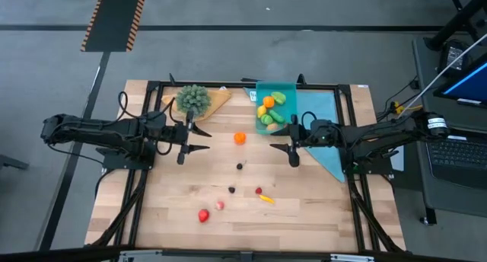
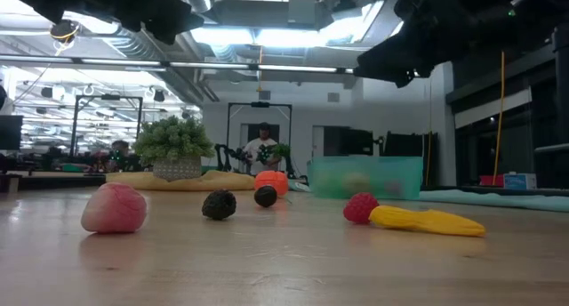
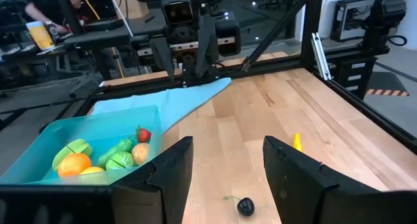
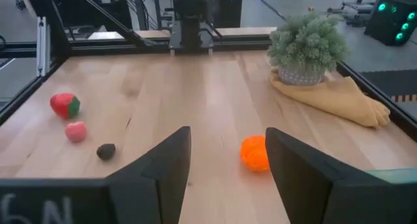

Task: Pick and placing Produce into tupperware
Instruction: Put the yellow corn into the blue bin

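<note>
Beside the tupperware (image 1: 275, 91), toward the table's middle, your nearest loose produce is the orange piece (image 1: 240, 138), likely light, hard and slick, so pinch its widest girth; left gripper (image 1: 199, 139) and right gripper (image 1: 278, 138) hover apart-fingered, empty.

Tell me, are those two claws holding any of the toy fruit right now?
No. The left gripper and right gripper both hang open and empty above the table, with nothing between their fingers.
</note>
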`<state>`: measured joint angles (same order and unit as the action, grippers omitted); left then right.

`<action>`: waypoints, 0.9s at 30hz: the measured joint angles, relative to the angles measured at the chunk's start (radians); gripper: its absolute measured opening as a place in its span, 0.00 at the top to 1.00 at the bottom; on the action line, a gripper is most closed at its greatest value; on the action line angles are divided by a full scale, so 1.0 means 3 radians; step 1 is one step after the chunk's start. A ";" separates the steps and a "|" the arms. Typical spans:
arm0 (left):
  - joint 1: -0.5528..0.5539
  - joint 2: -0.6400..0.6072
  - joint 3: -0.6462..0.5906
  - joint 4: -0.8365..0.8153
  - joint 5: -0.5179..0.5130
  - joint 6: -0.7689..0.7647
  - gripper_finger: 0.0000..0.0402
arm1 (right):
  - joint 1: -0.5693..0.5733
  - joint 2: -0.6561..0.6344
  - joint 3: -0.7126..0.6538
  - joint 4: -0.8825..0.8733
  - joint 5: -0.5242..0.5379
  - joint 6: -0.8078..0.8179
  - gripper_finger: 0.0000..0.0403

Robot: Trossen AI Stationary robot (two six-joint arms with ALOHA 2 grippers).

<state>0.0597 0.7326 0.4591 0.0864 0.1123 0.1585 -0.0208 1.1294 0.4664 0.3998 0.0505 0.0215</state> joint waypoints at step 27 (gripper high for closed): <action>0.0001 0.0000 0.0000 -0.0191 0.0000 -0.0088 0.55 | 0.1268 0.0186 0.1107 -0.2428 0.1056 0.0643 0.50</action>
<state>0.0601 0.7327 0.4591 0.0292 0.1123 0.1322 0.3596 1.1850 0.7986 -0.3286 0.3673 0.2144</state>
